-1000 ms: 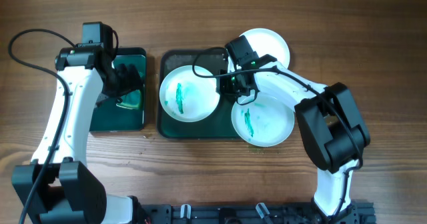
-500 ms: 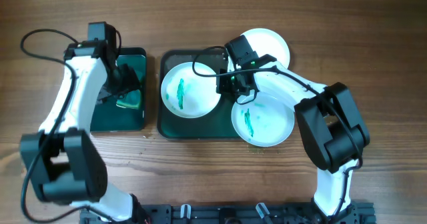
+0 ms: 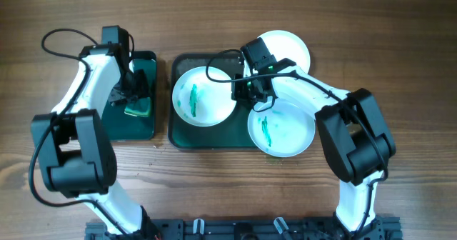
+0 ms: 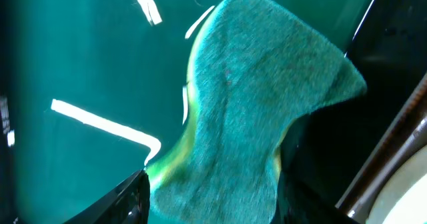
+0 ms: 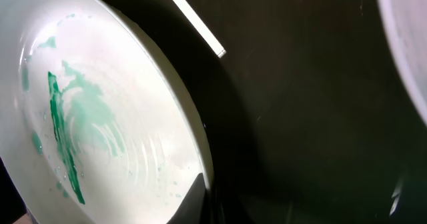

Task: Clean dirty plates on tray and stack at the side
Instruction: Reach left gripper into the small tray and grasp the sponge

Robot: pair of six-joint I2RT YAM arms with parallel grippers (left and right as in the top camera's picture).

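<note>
The large dark green tray (image 3: 207, 137) holds a white plate (image 3: 203, 97) with a green streak. My right gripper (image 3: 246, 91) is shut on this plate's right rim; the right wrist view shows the plate (image 5: 100, 117) with a finger (image 5: 200, 201) on its edge. A second green-smeared plate (image 3: 282, 129) rests over the tray's right edge. A clean white plate (image 3: 289, 48) sits on the table behind. My left gripper (image 3: 134, 96) is over the small tray, its fingers (image 4: 210, 201) closing on a green sponge (image 4: 253, 97).
The smaller green tray (image 3: 121, 126) stands at the left, with the sponge (image 3: 138, 110) on it. Cables run along both arms over the wooden table (image 3: 400, 68). A black rail (image 3: 250, 229) lines the front edge.
My left arm has swung in and turned, bringing its gripper down onto the sponge on the small tray. The right arm and the plates have not visibly moved.
</note>
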